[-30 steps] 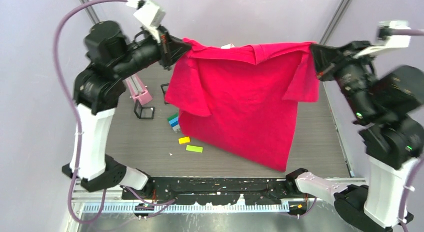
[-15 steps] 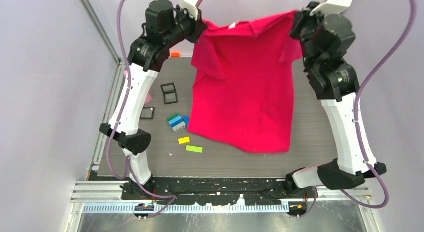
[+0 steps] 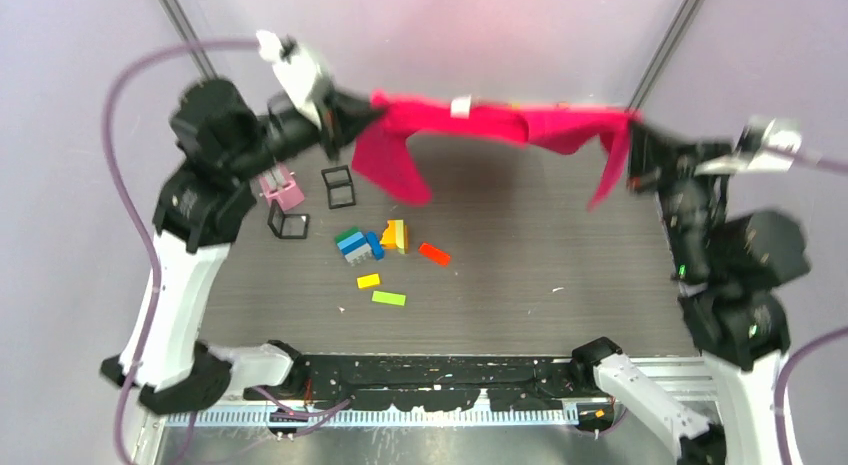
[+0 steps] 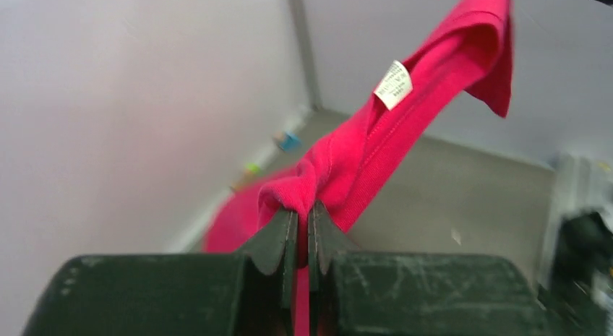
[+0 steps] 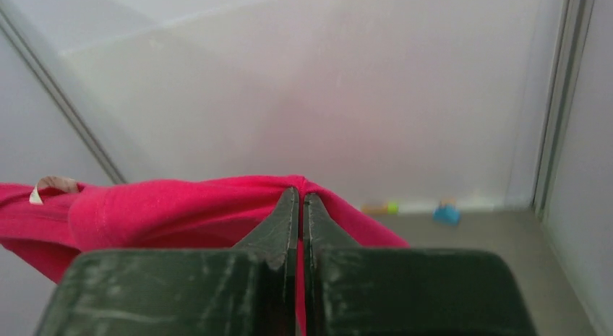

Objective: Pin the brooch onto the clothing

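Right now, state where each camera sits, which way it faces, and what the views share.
Top external: high behind the arms, looking down at the table; both arms show, holding the T-shirt stretched between them above toy blocks.
Left wrist: on the left wrist, looking along the left fingers, shut on a T-shirt fold, toward a white neck label.
Right wrist: on the right wrist, looking along the right fingers, shut on the T-shirt, toward a pale wall.
Shared: all three show the T-shirt and label.
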Robot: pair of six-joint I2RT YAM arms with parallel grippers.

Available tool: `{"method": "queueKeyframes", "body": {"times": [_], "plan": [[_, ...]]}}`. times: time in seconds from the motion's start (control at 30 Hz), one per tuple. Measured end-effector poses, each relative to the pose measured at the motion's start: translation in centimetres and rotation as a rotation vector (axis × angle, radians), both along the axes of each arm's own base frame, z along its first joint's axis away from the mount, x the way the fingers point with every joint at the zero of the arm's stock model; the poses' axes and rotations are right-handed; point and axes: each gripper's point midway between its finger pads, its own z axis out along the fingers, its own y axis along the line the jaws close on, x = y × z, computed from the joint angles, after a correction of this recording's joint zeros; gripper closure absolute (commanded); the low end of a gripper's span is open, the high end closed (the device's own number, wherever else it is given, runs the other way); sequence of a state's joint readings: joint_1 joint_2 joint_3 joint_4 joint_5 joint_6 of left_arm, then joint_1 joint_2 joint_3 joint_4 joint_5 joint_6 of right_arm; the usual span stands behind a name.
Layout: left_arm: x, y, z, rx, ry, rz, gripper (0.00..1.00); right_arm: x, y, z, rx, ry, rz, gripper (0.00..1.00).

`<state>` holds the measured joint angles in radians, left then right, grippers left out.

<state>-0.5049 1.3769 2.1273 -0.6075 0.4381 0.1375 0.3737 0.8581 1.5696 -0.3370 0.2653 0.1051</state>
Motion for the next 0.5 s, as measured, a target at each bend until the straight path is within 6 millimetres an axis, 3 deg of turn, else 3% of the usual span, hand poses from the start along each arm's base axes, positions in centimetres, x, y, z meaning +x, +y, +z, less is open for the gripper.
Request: {"method": "queueKeyframes", "body": {"times": [0.07, 0.1, 0.17, 0.2, 0.23, 0.27, 0.3, 0.33, 0.4, 0.5], "plan": [[-3.1, -1.1, -6.6, 0.037, 0.155, -0.110, 0.93, -1.8, -0.6, -5.6, 0.063, 0.083, 0.018, 0.99], [-4.5, -1.5, -9.6, 0.051, 0.221, -0.150, 0.82, -2.8, -0.8, -9.2, 0.103, 0.142, 0.023, 0.99], [-7.6, -2.9, -18.7, 0.096, 0.415, -0.240, 0.48, -4.0, -0.9, -16.5, 0.179, 0.285, 0.035, 0.85], [-10.0, -3.3, -25.0, 0.134, 0.567, -0.282, 0.36, -4.5, -0.8, -20.5, 0.219, 0.373, 0.040, 0.67], [-11.9, -3.5, -30.2, 0.180, 0.704, -0.302, 0.22, -5.3, -0.5, -24.3, 0.254, 0.460, 0.051, 0.57], [-13.7, -3.3, -34.3, 0.219, 0.817, -0.310, 0.12, -5.9, -0.3, -27.2, 0.289, 0.531, 0.059, 0.25], [-16.4, -2.6, -39.2, 0.257, 0.971, -0.305, 0.07, -7.0, 0.1, -30.6, 0.319, 0.615, 0.073, 0.14], [-18.6, -1.5, -42.3, 0.281, 1.075, -0.291, 0.03, -7.8, 0.3, -32.7, 0.358, 0.671, 0.080, 0.12], [-21.7, 0.0, -44.4, 0.255, 1.164, -0.292, 0.00, -10.0, 0.4, -35.9, 0.423, 0.763, 0.095, 0.10], [-22.2, 1.0, -40.8, 0.078, 1.090, -0.289, 0.00, -11.9, 0.0, -36.7, 0.493, 0.807, 0.087, 0.09]]}}
